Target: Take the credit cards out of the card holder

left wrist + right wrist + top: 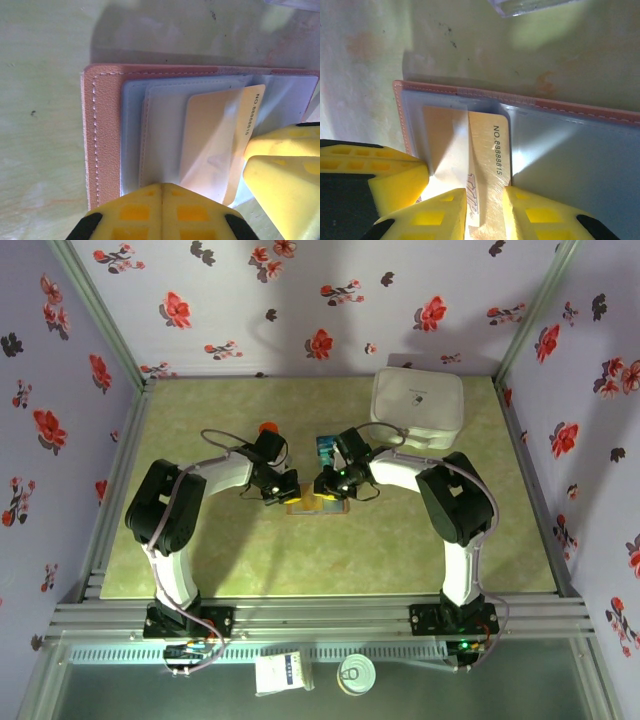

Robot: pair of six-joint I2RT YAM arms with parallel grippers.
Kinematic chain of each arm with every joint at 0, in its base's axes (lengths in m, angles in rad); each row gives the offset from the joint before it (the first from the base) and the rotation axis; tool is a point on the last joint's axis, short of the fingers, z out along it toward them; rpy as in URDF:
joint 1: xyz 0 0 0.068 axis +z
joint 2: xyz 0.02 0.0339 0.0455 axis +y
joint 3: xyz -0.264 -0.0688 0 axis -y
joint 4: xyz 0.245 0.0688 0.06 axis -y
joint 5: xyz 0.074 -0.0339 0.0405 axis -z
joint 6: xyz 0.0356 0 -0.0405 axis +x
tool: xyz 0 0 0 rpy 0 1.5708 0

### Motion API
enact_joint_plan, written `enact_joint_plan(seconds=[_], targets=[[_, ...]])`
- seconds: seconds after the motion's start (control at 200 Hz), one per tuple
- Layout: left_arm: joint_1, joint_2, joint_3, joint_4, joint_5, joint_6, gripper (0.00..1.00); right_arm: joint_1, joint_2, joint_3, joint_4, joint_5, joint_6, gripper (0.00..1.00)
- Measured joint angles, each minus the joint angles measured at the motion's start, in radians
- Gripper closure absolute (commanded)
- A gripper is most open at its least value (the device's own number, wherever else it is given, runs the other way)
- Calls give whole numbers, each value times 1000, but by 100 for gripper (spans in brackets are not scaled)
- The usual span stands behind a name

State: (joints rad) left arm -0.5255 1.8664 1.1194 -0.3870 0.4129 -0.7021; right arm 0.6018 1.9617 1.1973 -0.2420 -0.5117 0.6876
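Extraction is under way: mid-counter, the open card holder seems held down by the pressed-together left pincer, while the right pincer is poised open around the half-out yellowish credit card, which next needs a grip and a steady outward pull.

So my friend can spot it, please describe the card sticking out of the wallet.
At the middle of the green table lies an open brown wallet. Sticking out of its pale pocket is the card: yellowish with a printed number, unlike the teal card farther back.
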Motion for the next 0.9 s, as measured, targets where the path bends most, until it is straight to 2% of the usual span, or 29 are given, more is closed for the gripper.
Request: enact_joint_plan(seconds=[0.9], targets=[[0,8,17,-22,-13,7,100,-6,-16,-8,9,-1,0,73]])
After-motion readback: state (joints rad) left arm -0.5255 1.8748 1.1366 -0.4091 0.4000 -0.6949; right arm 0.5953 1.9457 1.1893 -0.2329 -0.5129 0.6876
